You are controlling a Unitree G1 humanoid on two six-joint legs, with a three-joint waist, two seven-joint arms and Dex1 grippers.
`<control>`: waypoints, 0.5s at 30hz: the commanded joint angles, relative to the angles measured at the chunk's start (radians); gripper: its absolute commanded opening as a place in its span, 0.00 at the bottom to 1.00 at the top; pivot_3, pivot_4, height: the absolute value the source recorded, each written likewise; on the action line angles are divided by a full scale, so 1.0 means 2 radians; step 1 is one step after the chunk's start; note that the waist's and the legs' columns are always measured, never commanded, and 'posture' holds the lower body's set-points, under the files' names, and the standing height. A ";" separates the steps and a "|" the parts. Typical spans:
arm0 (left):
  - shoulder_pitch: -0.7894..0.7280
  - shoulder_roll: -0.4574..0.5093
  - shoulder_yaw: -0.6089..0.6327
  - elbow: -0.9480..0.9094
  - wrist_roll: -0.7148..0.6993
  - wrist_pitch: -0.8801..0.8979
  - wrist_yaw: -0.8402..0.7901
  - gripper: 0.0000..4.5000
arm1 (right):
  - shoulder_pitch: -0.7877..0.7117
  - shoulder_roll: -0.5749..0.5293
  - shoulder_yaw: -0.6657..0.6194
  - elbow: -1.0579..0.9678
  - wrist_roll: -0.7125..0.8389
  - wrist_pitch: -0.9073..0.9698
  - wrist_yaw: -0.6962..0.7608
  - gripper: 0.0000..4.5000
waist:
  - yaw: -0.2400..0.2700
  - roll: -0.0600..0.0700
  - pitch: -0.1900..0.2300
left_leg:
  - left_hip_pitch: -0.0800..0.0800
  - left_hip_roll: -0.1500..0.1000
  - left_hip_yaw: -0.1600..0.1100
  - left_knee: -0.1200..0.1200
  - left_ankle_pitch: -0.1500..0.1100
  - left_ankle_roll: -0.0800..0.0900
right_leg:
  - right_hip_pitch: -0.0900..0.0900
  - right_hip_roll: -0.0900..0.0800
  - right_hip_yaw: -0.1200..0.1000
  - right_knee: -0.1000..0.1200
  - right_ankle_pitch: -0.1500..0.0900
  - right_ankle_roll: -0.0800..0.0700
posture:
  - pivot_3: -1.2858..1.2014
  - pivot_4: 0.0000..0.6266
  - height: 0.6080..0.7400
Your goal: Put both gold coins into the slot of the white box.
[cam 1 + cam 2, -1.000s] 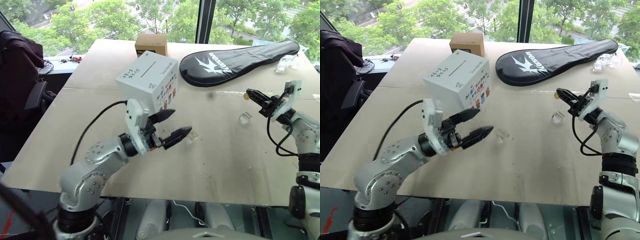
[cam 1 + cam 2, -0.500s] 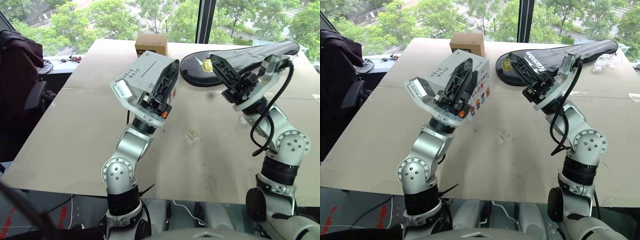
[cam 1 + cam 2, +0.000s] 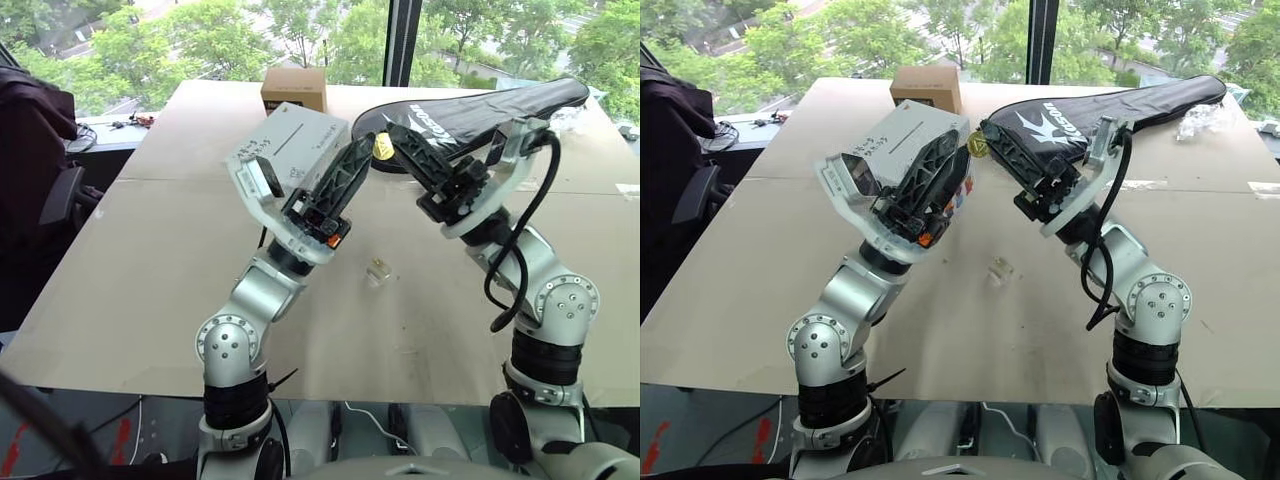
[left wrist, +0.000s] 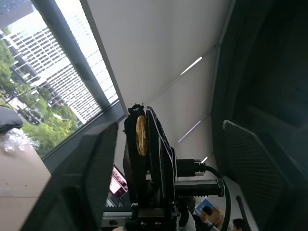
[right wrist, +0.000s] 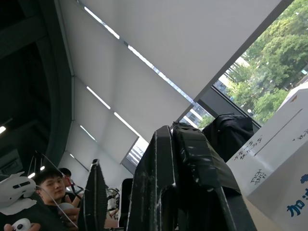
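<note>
The white box (image 3: 285, 140) stands at the back of the table, its thin dark slot (image 3: 291, 138) on top. Both arms are raised in front of it, tips nearly meeting. My right gripper (image 3: 390, 140) is shut on a gold coin (image 3: 381, 148), which pokes out at its tip. In the left wrist view the same gold coin (image 4: 141, 135) shows between the left gripper's own fingers (image 4: 91, 178), which stand apart on either side of it. My left gripper (image 3: 358, 155) is open, angled up toward the coin and covering part of the box's front.
A brown carton (image 3: 293, 88) sits behind the white box. To its right lies a black racket cover (image 3: 490, 105). A small clear plastic holder (image 3: 378, 270) rests on the table (image 3: 130, 260) below the grippers. A person (image 5: 48, 185) shows in the right wrist view.
The right gripper swung in from the far right and up with the coin, reaching the left gripper's tips. The left gripper rose off the table and rolled upward.
</note>
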 commanded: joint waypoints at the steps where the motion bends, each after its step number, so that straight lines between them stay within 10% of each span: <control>1: -0.011 0.001 -0.005 -0.002 -0.009 -0.003 0.000 0.52 | -0.002 -0.005 0.010 -0.028 0.010 -0.011 0.003 0.00 | 0.000 0.000 0.000 | 0.000 0.000 0.000 0.000 0.000 0.000 | 0.000 0.000 0.000 0.000 0.000 0.000 | 0.52 0.24 1.00; 10: -0.014 0.002 -0.006 0.004 -0.014 -0.004 0.004 0.52 | 0.002 -0.015 0.024 -0.032 0.013 -0.019 0.007 0.00 | 0.000 0.000 0.000 | 0.000 0.000 0.000 0.000 0.000 0.000 | 0.000 0.000 0.000 0.000 0.000 0.000 | 0.52 0.24 1.00; 15: -0.013 0.001 -0.006 0.003 -0.018 -0.005 0.004 0.13 | 0.001 -0.015 0.025 -0.030 0.014 -0.025 0.004 0.00 | 0.000 0.000 0.000 | 0.000 0.000 0.000 0.000 0.000 0.000 | 0.000 0.000 0.000 0.000 0.000 0.000 | 0.52 0.24 1.00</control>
